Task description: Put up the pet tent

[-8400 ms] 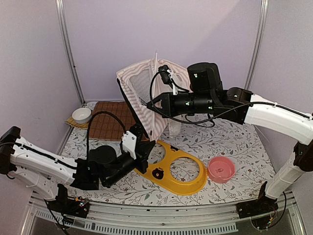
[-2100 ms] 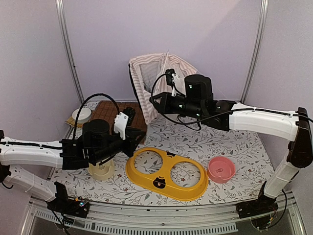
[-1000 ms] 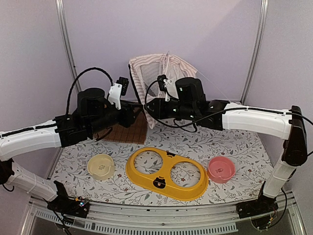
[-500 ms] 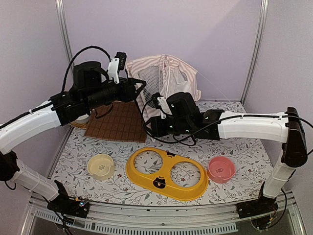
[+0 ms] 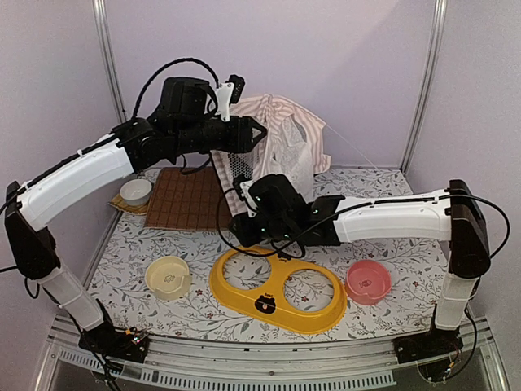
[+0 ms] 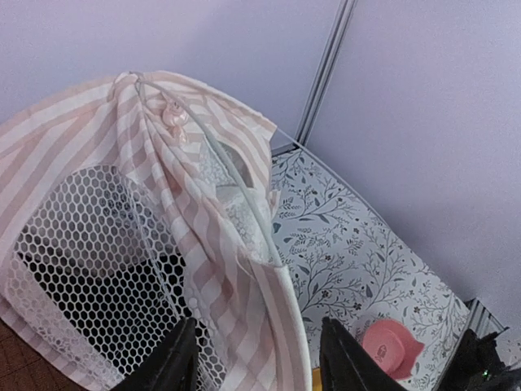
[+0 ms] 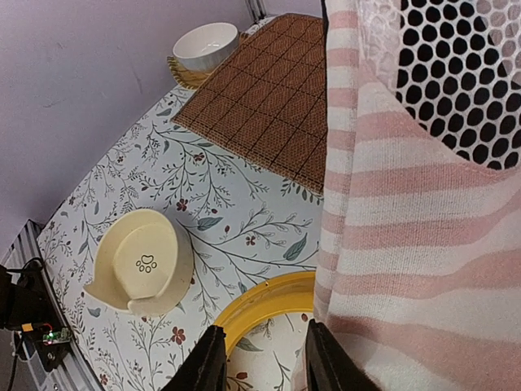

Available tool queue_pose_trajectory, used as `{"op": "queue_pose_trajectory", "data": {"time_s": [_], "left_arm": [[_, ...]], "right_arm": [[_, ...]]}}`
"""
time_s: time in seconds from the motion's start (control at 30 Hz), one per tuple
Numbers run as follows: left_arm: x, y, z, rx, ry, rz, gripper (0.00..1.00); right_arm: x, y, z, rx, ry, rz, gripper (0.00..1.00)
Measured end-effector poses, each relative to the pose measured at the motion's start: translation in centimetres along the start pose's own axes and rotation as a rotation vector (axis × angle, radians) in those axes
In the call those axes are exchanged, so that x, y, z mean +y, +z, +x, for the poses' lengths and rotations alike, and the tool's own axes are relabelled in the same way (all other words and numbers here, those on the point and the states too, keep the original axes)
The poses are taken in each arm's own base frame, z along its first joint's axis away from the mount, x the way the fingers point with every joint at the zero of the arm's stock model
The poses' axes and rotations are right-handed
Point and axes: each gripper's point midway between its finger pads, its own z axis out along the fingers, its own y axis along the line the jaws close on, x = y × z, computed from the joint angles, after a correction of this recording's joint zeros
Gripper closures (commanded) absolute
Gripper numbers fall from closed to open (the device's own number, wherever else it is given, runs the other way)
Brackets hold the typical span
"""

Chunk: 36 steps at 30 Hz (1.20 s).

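- Pet tent (image 5: 286, 147) stands slumped at the back centre of the counter (image 5: 383, 232), just beside the brown mat (image 5: 187, 199).
- Left gripper (image 6: 259, 365) is high by the tent's top, spread, with striped fabric seen between its fingers.
- Right gripper (image 7: 262, 362) is low at the tent's front hem, also spread.

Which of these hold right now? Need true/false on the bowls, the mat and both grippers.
1. The pink bowl sits in the yellow holder. False: it stands on the table to the holder's right, and both rings are empty.
2. The white bowl is at the far left, next to the brown mat. True.
3. The left gripper rests on the table. False: it is raised, at the upper part of the pet tent.
4. The right gripper is low, at the tent's bottom edge. True.
5. The cream bowl has a paw print inside. True.
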Motion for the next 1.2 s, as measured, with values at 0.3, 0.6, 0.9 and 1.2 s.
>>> {"op": "queue_pose_trajectory", "data": {"time_s": [0.3,0.6,0.9,1.2], "left_arm": [[0.2,1.5,3.8,0.119,0.052,-0.072,0.66],[0.3,2.2,3.9,0.120,0.089,-0.124,1.00],[0.9,-0.5,3.1,0.027,0.190,-0.181,1.00],[0.6,-3.0,0.3,-0.087,0.312,-0.179,1.00]], "right_arm": [[0.9,0.6,-0.3,0.002,-0.023,0.001,0.65],[0.8,0.9,0.2,0.016,-0.048,0.021,0.56],[1.1,-1.6,-0.6,-0.004,-0.089,0.003,0.27],[4.4,-9.2,-4.8,-0.122,-0.158,-0.148,0.18]]}}
